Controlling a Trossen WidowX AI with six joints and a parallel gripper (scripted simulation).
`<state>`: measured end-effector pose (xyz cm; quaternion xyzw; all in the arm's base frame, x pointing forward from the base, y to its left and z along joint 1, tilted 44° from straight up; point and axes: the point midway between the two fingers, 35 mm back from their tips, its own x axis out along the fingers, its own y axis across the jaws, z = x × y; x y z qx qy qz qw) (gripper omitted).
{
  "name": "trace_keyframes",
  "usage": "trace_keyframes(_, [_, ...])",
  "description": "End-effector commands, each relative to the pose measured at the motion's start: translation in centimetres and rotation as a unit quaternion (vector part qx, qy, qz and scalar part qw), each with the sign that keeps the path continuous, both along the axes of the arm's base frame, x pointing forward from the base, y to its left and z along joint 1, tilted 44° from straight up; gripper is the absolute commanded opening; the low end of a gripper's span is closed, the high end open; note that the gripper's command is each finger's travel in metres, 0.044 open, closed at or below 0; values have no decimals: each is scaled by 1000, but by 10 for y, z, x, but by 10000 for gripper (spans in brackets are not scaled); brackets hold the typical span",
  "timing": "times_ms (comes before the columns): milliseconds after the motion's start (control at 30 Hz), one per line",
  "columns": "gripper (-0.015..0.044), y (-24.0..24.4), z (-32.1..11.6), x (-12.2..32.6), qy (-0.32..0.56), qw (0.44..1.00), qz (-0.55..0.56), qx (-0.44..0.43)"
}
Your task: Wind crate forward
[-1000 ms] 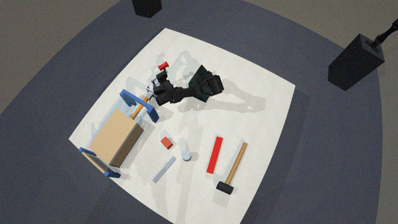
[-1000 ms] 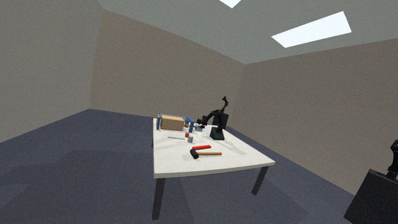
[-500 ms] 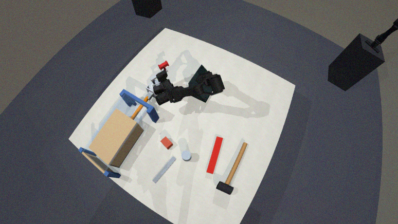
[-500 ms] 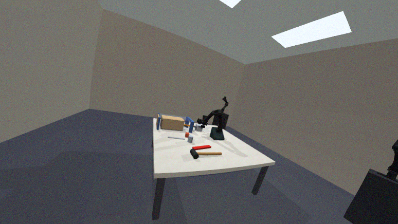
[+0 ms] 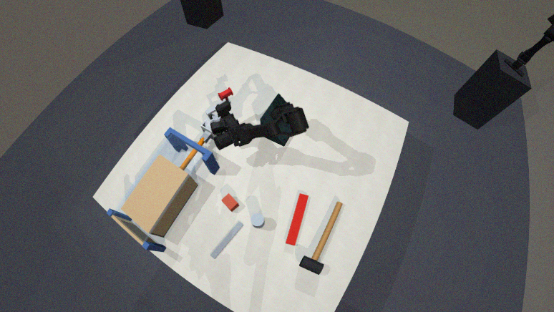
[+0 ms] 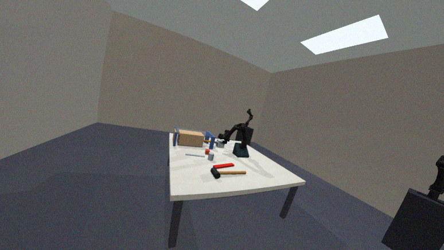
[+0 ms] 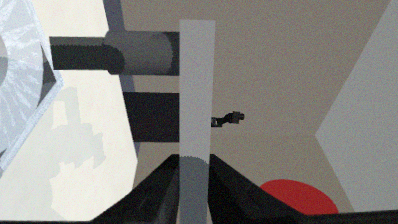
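Presently clamped: black fingers of the gripper (image 5: 215, 124) (image 6: 221, 137) (image 7: 194, 159) on the flat grey bar of the winch handle (image 5: 225, 94) (image 7: 197, 95). Red knob (image 5: 225, 94) (image 7: 300, 195) at one end; dark square key (image 7: 75, 53) pointing toward the winch (image 5: 206, 127) (image 6: 220, 144) (image 7: 25, 75), off to the side of its hole in the wrist view. Height above the winch: cannot tell.

Crate (image 5: 154, 193) (image 6: 190, 138): tan, flat within the clear-panelled cubby, toward the rear; front apart from the blue frame (image 5: 190, 142) (image 6: 213, 141) at the mouth. Orange strap (image 5: 192, 154) (image 6: 206, 140) across that gap, toward the winch.

On the white bench (image 5: 368, 135) (image 6: 236, 194), well apart from the winch: orange-red block (image 5: 229, 202) (image 6: 207, 151) near the cubby's side; grey cylinder (image 5: 257, 220) (image 6: 210, 156), upright; grey strip (image 5: 226, 240) (image 6: 195, 155), lying flat; red bar (image 5: 297, 219) (image 6: 223, 165); black-headed mallet (image 5: 327, 230) (image 6: 232, 172) beside it, nearer the bench's side edge. Rear of the cubby close to the bench's edge. Open room between the red bar and the arm's dark base (image 5: 283, 142) (image 6: 236, 153).
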<state>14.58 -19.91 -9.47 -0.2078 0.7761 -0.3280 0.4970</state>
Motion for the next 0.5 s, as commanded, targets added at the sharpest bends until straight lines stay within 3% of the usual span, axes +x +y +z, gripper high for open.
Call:
trace_keyframes(0, [0, 1, -1, -1, 1, 1000, 0, -8])
trace_keyframes(467, [0, 14, -14, -1, 1, 1000, 0, -8])
